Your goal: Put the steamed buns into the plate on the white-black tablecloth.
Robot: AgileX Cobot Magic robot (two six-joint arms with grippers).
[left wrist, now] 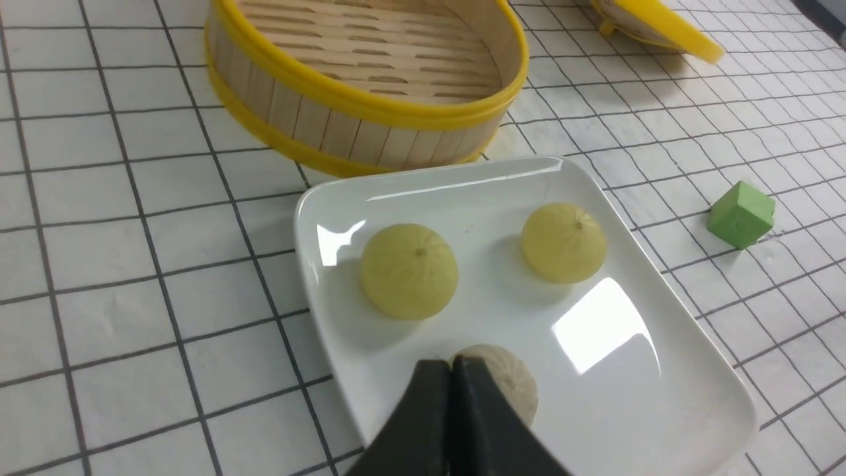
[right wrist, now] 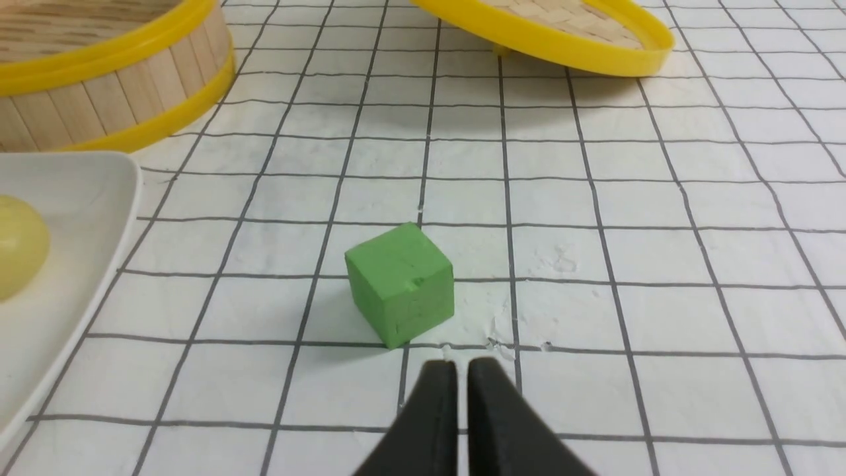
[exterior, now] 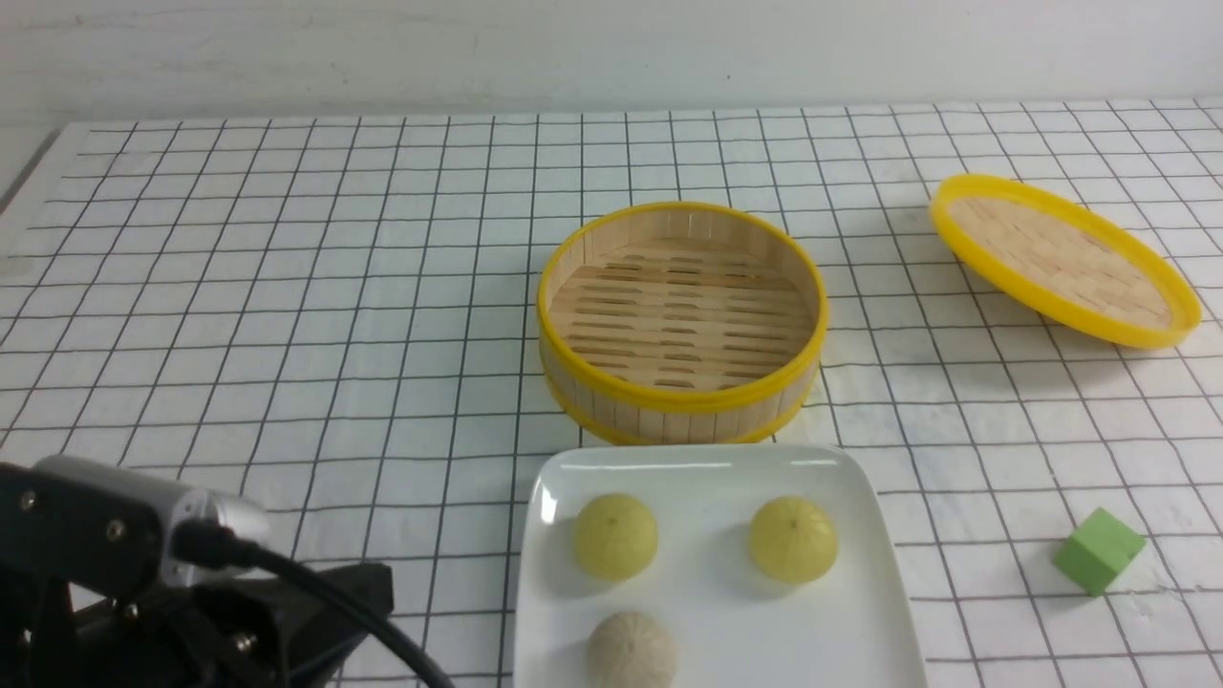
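Note:
The white plate (exterior: pixel 860 497) lies on the white-black tablecloth (exterior: pixel 287 287) at the front centre. On it sit two pale yellow-green buns (exterior: pixel 614 535) (exterior: pixel 793 539) and one greyish-beige bun (exterior: pixel 632 651). In the left wrist view the plate (left wrist: pixel 661 370) holds the same buns (left wrist: pixel 409 270) (left wrist: pixel 564 242) (left wrist: pixel 509 377). My left gripper (left wrist: pixel 451 362) is shut and empty, to the left of the beige bun. My right gripper (right wrist: pixel 462 365) is shut and empty, just short of the green cube (right wrist: pixel 400 283). One yellow-green bun (right wrist: pixel 20 246) shows at the edge of the right wrist view.
The empty yellow-rimmed bamboo steamer (exterior: pixel 680 323) stands just behind the plate. Its lid (exterior: pixel 1061 256) lies tilted at the back right. The green cube (exterior: pixel 1098 550) sits to the right of the plate. My left arm's camera housing (exterior: pixel 124 535) fills the front left corner.

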